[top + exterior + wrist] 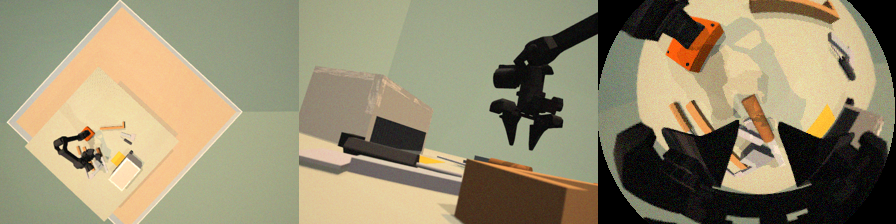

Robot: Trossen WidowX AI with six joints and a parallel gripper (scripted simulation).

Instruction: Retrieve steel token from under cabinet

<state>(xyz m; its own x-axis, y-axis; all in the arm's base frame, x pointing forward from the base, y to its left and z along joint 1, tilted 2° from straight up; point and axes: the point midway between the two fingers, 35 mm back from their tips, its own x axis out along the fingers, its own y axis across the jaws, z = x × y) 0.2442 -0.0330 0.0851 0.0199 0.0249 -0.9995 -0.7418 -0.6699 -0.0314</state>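
Note:
The pale cabinet stands on the table, with a dark slotted vent low on one face. The yellow marked area lies in front of it. I cannot make out the token in any view. My gripper is open and empty, raised above the table. Below it, in the wrist view, lie a brown cylindrical handle and pale flat pieces, partly hidden by the fingers. An orange L-shaped bar lies apart from the cabinet.
A dark-handled tool lies beside a pale tool with a pinkish end. Two orange-brown strips lie left of the brown handle in the wrist view. The arm's orange base plate is nearby.

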